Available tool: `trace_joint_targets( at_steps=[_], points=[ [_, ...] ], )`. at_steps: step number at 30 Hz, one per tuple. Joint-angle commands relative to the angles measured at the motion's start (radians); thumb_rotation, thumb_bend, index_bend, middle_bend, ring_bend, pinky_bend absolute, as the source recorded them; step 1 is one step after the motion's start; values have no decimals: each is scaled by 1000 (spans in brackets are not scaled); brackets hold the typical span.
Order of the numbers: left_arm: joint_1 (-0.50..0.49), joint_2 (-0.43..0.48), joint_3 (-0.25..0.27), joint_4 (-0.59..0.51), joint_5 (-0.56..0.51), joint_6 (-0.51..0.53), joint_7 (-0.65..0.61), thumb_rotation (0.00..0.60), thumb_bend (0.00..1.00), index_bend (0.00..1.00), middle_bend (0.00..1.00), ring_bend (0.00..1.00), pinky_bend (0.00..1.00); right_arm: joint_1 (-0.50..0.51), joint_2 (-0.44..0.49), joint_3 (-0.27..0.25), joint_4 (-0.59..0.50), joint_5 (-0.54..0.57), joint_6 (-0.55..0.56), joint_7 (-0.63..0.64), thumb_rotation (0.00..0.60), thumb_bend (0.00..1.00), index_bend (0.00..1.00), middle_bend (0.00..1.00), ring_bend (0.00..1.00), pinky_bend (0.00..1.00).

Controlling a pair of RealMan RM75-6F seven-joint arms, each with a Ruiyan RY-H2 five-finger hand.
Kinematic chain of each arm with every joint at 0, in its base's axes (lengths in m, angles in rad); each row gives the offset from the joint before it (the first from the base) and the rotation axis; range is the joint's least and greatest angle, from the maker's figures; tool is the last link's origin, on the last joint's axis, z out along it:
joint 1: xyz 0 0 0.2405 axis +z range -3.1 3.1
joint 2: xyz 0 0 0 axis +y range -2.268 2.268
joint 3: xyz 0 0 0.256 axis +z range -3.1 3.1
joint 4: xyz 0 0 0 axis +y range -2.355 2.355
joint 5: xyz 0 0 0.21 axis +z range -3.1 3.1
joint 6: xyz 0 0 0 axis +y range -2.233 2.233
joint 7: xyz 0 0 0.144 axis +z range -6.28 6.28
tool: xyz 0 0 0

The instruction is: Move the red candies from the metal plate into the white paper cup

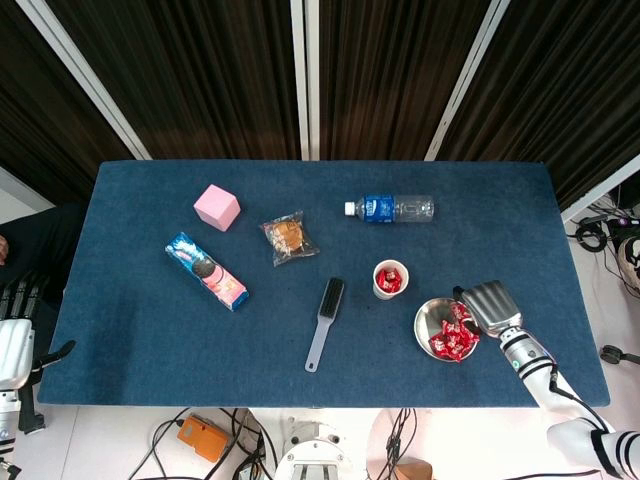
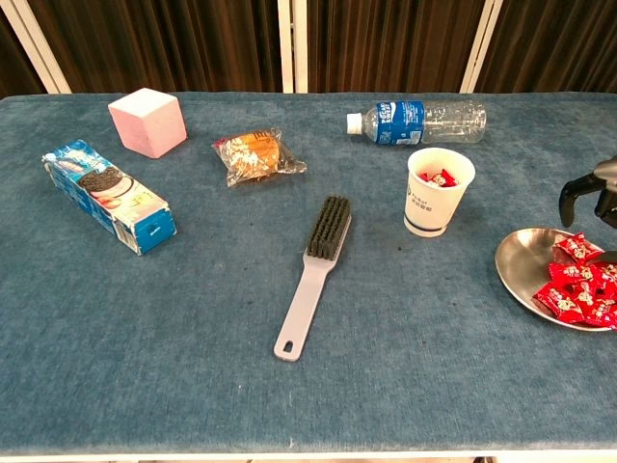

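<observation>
my right hand (image 1: 489,304) sits over the far right edge of the plate (image 1: 427,316), fingers pointing down toward the candies (image 1: 452,338); in the chest view only dark fingertips (image 2: 581,196) show at the frame edge, so i cannot tell whether it is holding one. my left hand (image 1: 12,345) hangs off the table's left edge, low in the head view, too cropped to read.

the candies are piled in the right half of the plate, at the near right of the table (image 1: 150,330). the cup (image 1: 390,279) stands upright just left and beyond the plate, apart from it, with a few red candies already inside.

a bottle (image 1: 392,208) lies on its side beyond the cup. a brush (image 1: 324,322) lies to the cup's left, bristle end away from me. further left sit a snack packet (image 1: 288,237), a pink cube (image 1: 216,207) and a cookie box (image 1: 206,270). nothing lies between plate and cup.
</observation>
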Motion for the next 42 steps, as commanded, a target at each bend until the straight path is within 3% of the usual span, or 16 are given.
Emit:
trace_joint_targets(
  at_steps=[1,14,20,26,31,36,42],
  points=[
    [0,1,-1,-2,0,0,0,600,0,0,0,0,0,2,-14,-3,14,-11,-7,-12,600,408,472,878,1000,1000],
    [-1,-1,-1,2,-4,-5,-1,600,0,0,0,0,0,7,-34,11,46,1,-36,-39,600,407,483,878,1000,1000],
    [1,-2,0,5,-8,-6,-3,600,0,0,0,0,0,12,-47,13,57,14,-61,-46,600,417,545,878,1000,1000],
    [3,-1,-1,5,-7,-1,-4,600,0,0,0,0,0,12,-43,21,49,3,-52,-37,600,494,609,878,1000,1000],
    [3,1,0,5,-6,-2,-5,600,0,0,0,0,0,4,-1,54,-14,-24,7,8,600,505,624,878,1000,1000],
    [1,2,-1,0,-2,-1,-2,600,0,0,0,0,0,25,45,118,-96,-43,42,84,600,505,625,878,1000,1000],
    [-1,5,-2,-8,-1,-1,4,600,0,0,0,0,0,97,25,185,-125,-20,-10,104,600,504,614,878,1000,1000]
  ],
)
